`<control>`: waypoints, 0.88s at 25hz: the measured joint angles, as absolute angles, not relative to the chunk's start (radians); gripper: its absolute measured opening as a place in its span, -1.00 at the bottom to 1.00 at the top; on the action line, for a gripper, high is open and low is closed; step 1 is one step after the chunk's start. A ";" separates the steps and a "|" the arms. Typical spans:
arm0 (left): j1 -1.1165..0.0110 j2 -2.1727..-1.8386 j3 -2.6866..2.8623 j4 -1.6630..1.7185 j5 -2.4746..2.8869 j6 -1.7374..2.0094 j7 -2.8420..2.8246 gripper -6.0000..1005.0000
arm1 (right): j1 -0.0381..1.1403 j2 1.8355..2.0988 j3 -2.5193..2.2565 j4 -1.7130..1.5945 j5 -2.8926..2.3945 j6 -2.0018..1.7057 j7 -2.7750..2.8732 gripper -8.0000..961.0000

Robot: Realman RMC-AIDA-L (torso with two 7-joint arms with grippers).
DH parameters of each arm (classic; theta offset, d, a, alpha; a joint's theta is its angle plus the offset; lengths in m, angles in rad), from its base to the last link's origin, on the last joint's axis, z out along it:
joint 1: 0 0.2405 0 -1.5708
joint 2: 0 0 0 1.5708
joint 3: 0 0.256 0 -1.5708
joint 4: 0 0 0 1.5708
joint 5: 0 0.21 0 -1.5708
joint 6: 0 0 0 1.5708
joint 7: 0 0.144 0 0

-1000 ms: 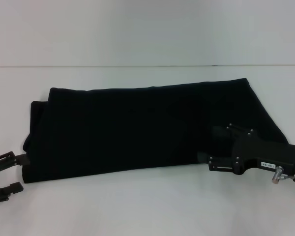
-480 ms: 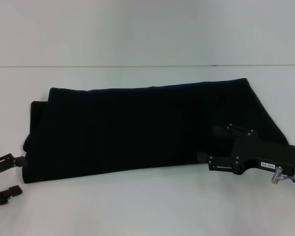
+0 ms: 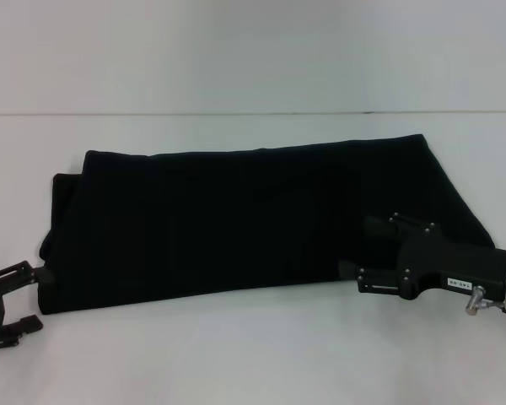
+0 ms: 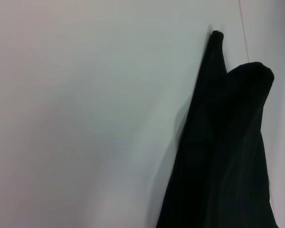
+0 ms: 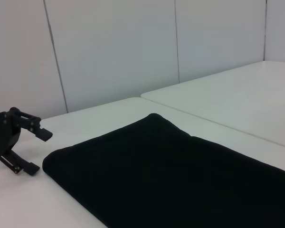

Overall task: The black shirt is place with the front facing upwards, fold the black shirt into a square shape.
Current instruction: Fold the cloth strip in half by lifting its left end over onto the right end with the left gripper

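Note:
The black shirt [image 3: 236,219] lies folded into a long band across the white table [image 3: 253,354], with no lettering showing. It also shows in the left wrist view [image 4: 223,156] and the right wrist view [image 5: 171,175]. My left gripper [image 3: 34,298] is open and empty, just off the shirt's near left corner; it also shows in the right wrist view [image 5: 35,151]. My right gripper [image 3: 354,247] lies low over the shirt's near right end, jaws apart, fingertips dark against the cloth.
A seam [image 3: 253,113] crosses the white table behind the shirt. Bare white table surface lies in front of the shirt and behind it. White wall panels [image 5: 114,47] stand beyond the table.
My left gripper has barely moved, still just off the shirt's near left corner. The right arm and the shirt have not moved.

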State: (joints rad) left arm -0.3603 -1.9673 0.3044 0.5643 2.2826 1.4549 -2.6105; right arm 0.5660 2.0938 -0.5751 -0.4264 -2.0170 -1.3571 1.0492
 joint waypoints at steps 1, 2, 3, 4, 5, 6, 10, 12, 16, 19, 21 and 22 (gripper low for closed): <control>-0.363 -1.968 0.305 0.564 2.283 1.452 -2.610 0.78 | 0.566 2.094 -0.575 -0.426 -2.017 -1.357 1.049 0.97; -0.365 -1.970 0.305 0.564 2.283 1.451 -2.610 0.78 | 0.566 2.094 -0.575 -0.426 -2.017 -1.357 1.049 0.97; -0.368 -1.972 0.306 0.564 2.283 1.449 -2.610 0.78 | 0.566 2.094 -0.574 -0.426 -2.017 -1.357 1.049 0.97; -0.371 -1.974 0.306 0.564 2.283 1.448 -2.609 0.78 | 0.566 2.094 -0.574 -0.426 -2.017 -1.357 1.049 0.97; -0.374 -1.976 0.306 0.564 2.283 1.446 -2.608 0.78 | 0.566 2.094 -0.574 -0.426 -2.017 -1.357 1.049 0.97; -0.377 -1.977 0.308 0.564 2.283 1.445 -2.608 0.78 | 0.566 2.094 -0.574 -0.426 -2.017 -1.357 1.049 0.97; -0.389 -1.979 0.332 0.564 2.283 1.434 -2.608 0.78 | 0.566 2.094 -0.574 -0.426 -2.017 -1.358 1.050 0.97; -0.391 -1.979 0.340 0.562 2.283 1.428 -2.610 0.79 | 0.566 2.094 -0.573 -0.426 -2.017 -1.358 1.051 0.97; -0.393 -1.979 0.342 0.556 2.283 1.417 -2.611 0.79 | 0.566 2.094 -0.572 -0.426 -2.017 -1.358 1.053 0.97; -0.400 -1.979 0.342 0.554 2.283 1.409 -2.611 0.78 | 0.566 2.094 -0.572 -0.426 -2.017 -1.358 1.056 0.97; -0.407 -1.979 0.342 0.554 2.283 1.403 -2.613 0.78 | 0.567 2.094 -0.572 -0.426 -2.017 -1.358 1.057 0.97; -0.414 -1.979 0.342 0.553 2.283 1.399 -2.614 0.79 | 0.567 2.094 -0.572 -0.426 -2.017 -1.358 1.057 0.97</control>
State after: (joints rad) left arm -0.4135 -1.9788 0.3422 0.5533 2.2825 1.3987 -2.6138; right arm 0.5671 2.0937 -0.5721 -0.4264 -2.0171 -1.3576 1.0573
